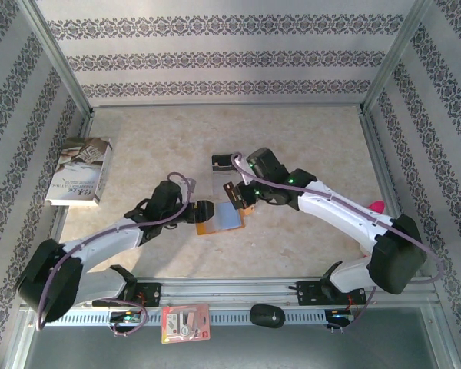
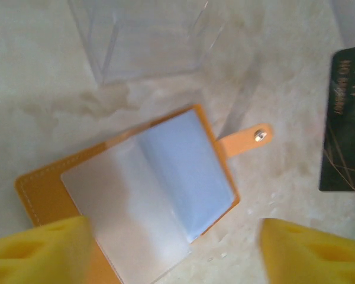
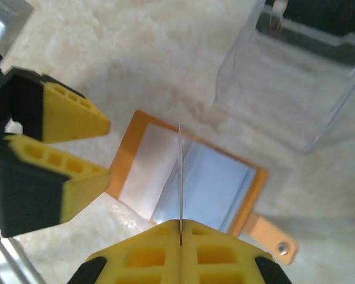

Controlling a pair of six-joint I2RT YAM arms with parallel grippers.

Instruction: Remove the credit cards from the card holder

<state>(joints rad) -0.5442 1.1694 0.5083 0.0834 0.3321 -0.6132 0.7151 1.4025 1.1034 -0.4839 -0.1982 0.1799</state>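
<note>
The orange-tan card holder [image 2: 44,183] lies open on the table, its grey-blue pockets [image 2: 189,171] facing up and its snap tab [image 2: 251,137] pointing right. My left gripper [image 2: 174,228] hovers low over its near edge, open wide, with one yellow finger [image 2: 41,248] over the leather and nothing held. My right gripper [image 3: 180,234] is shut on a thin credit card [image 3: 180,171], seen edge-on above the card holder [image 3: 130,145]. From above, both grippers meet at the card holder [image 1: 221,221], the left [image 1: 200,211] beside it and the right [image 1: 242,198] over its far corner. The credit card in my right gripper is dark.
A clear plastic stand [image 2: 148,41] sits just beyond the holder, close to both grippers. A book [image 1: 81,171] lies at the far left by the wall. A red-and-white packet [image 1: 186,323] and a black object [image 1: 266,315] rest on the front rail.
</note>
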